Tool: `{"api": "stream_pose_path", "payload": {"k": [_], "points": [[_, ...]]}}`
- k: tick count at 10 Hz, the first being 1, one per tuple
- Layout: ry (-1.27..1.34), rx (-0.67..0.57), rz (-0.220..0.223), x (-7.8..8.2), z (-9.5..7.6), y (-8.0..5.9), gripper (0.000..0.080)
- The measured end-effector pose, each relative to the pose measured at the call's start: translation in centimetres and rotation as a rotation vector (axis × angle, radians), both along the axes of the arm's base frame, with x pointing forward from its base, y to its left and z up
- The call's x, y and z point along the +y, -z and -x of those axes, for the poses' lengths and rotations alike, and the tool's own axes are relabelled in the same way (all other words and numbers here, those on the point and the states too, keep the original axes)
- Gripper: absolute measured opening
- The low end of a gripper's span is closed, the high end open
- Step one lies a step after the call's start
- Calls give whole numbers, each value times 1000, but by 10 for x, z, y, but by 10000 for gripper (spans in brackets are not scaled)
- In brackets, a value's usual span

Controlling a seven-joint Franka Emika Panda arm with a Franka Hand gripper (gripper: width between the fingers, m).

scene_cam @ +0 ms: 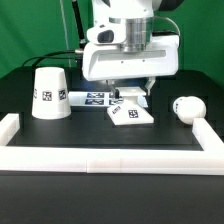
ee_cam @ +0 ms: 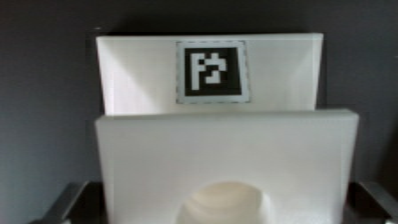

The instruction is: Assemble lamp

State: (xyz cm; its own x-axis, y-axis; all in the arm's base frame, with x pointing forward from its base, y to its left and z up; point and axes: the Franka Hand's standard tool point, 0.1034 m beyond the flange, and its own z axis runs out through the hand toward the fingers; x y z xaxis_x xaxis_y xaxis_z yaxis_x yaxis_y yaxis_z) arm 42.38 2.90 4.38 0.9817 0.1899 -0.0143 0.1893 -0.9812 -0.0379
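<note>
The lamp base (scene_cam: pixel 131 114), a flared white block with a black-and-white tag, lies at the table's middle. My gripper (scene_cam: pixel 131 97) is down over it with a finger on each side. In the wrist view the base (ee_cam: pixel 214 135) fills the gap between the dark fingers (ee_cam: pixel 71 205), whose inner faces meet its side edges; its round socket (ee_cam: pixel 228 205) sits between them. The gripper looks shut on the base. The tapered shade (scene_cam: pixel 49 93) stands upright at the exterior view's left. The round-headed bulb (scene_cam: pixel 186 107) lies at the right.
The marker board (scene_cam: pixel 92 98) lies flat behind the base, between it and the shade. The long white border rail (scene_cam: pixel 100 158) runs along the front and up both sides (scene_cam: pixel 206 135). Black table surface lies between the rail and the parts.
</note>
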Motion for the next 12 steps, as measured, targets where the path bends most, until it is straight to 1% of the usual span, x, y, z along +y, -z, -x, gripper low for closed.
{"api": "stream_pose_path", "payload": {"k": [1,4,6,7,12], "points": [[1,-5,-1,2,-5,0,535],[13,-51,-8,17,-36,0,535],[34,-85,-16,30,-59,0,537],[28,-115,-19,33,-68,-1,537],[25,-114,-19,33,-68,-1,537]]}}
